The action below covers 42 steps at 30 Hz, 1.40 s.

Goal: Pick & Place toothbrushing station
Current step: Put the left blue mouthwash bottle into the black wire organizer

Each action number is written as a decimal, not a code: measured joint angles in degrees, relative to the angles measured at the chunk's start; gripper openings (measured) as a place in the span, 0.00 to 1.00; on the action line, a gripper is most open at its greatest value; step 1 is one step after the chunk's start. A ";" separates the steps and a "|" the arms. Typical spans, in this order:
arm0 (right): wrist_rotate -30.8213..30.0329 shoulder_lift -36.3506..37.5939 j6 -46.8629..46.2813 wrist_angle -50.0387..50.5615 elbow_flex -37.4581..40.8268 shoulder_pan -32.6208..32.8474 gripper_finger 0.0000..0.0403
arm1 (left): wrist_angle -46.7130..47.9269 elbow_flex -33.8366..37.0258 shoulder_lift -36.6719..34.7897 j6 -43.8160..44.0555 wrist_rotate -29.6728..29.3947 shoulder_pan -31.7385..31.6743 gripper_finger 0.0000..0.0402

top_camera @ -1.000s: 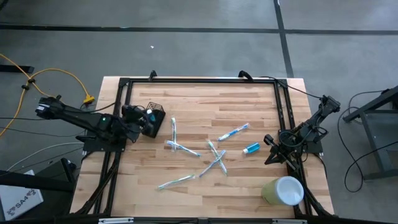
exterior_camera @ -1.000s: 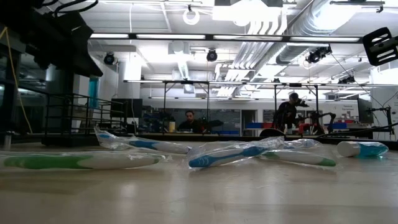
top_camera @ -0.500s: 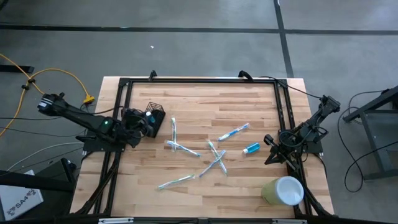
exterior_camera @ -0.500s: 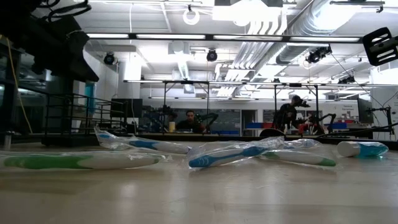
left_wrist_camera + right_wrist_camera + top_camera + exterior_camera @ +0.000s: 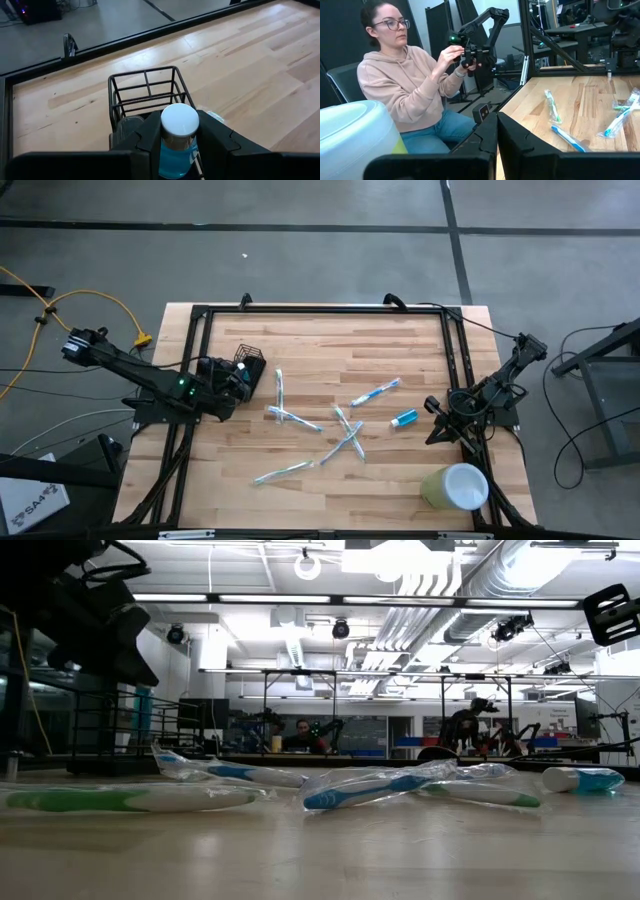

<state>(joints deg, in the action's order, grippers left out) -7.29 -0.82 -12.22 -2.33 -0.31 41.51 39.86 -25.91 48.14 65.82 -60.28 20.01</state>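
Note:
The toothbrushing station, a small black wire-mesh holder [image 5: 145,92], stands on the wooden table at its far left [image 5: 251,368]. My left gripper [image 5: 237,377] hovers right at the holder's near side, shut on a small blue tube with a white cap [image 5: 179,122]. The cap points up, away from the holder's open top. My right gripper [image 5: 433,432] waits shut and empty at the table's right edge [image 5: 497,145]. My left gripper pinches the blue tube's body [image 5: 174,156] between its two fingers [image 5: 150,140], just behind the white cap. The fingers run along the tube and slant down toward the holder. The tube is lifted clear of the table, its cap end up.
Several wrapped toothbrushes [image 5: 345,430] lie scattered over the middle of the table, with another small blue tube [image 5: 404,418] to their right. A pale green cup [image 5: 455,486] stands at the near right corner. A black frame [image 5: 320,308] borders the table. A person sits beyond it [image 5: 405,80].
My left gripper has sunk a little toward the holder, still shut on the blue tube. In the low view the arm's dark bulk shows lower at the left.

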 joint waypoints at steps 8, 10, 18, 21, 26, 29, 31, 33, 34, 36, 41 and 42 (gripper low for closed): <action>-0.02 0.00 -0.01 0.00 0.01 0.00 0.00 | -0.06 0.00 3.68 4.28 1.24 0.13 0.22; -0.02 0.00 -0.01 -0.02 -0.01 0.01 0.00 | -0.04 0.00 4.36 5.36 1.23 0.44 0.22; -0.02 0.00 0.01 -0.02 0.01 0.01 0.00 | -0.01 0.00 6.11 8.74 2.25 0.98 0.26; 0.00 0.01 0.00 0.00 0.00 0.00 0.00 | -0.04 0.00 6.07 9.09 2.92 0.98 0.29; -0.02 0.00 -0.01 -0.02 0.01 -0.01 0.00 | -0.07 0.00 6.07 9.57 3.31 0.98 0.30; -0.02 0.00 -0.01 0.00 0.01 0.00 0.00 | -0.07 -0.02 6.05 10.14 3.70 0.98 0.31; -0.01 0.00 -0.01 -0.02 0.00 0.01 0.00 | -0.04 -0.02 6.05 10.10 3.97 0.98 0.31; -0.02 0.00 -0.01 0.00 0.01 -0.01 0.00 | -0.04 -0.02 6.05 10.14 4.10 0.96 0.31; 0.00 0.00 -0.01 0.00 -0.01 0.01 0.00 | -0.04 -0.02 6.05 10.14 4.17 0.96 0.31; -0.02 0.00 -0.01 -0.02 -0.01 -0.01 0.00 | -0.04 -0.02 6.05 10.14 4.25 0.96 0.31; -0.02 0.00 -0.01 0.00 0.00 -0.01 0.00 | -0.04 -0.04 6.05 10.12 4.32 0.96 0.31; -0.01 0.01 0.00 0.00 0.01 0.01 0.00 | -0.04 -0.04 6.05 10.12 4.32 0.96 0.31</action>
<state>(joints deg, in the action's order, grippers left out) -7.30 -0.81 -12.22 -2.33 -0.30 41.52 39.81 -25.96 54.19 75.94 -55.96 20.97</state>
